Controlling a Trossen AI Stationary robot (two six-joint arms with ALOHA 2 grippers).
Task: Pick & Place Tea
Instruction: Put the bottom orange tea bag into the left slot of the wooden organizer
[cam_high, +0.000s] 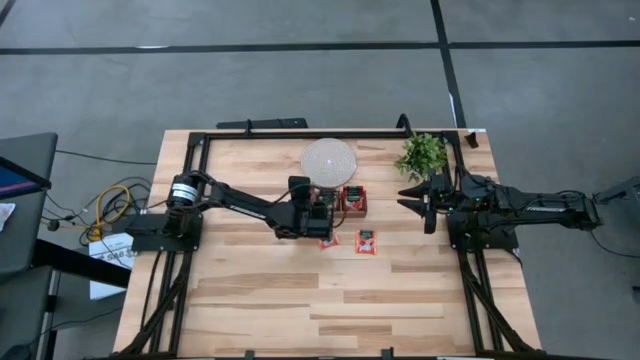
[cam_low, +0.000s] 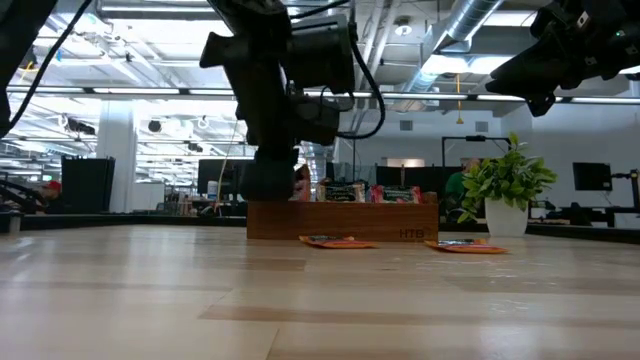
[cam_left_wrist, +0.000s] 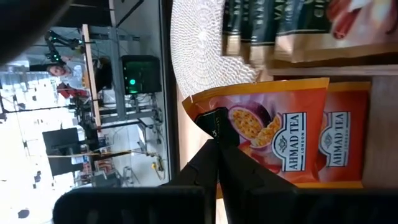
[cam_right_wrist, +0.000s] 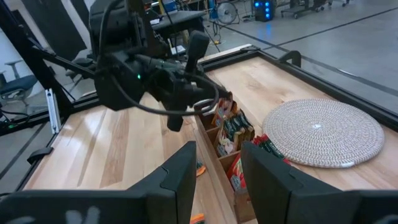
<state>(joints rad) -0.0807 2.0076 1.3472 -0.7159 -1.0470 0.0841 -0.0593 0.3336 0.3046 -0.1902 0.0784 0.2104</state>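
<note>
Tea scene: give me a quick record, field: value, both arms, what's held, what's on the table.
left pincer: shut on an orange tea sachet, above the wooden tray
right pincer: open, empty, raised beside the plant
tray contents: tea sachets standing upright in its compartments
loose on table: two orange sachets, one beside the left arm, one to its right
woven disc: flat behind the tray, nothing on it

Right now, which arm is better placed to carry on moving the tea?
The left. Its gripper is at the wooden tray, jaws shut on an orange tea sachet. The right gripper waits open, farther away.
</note>
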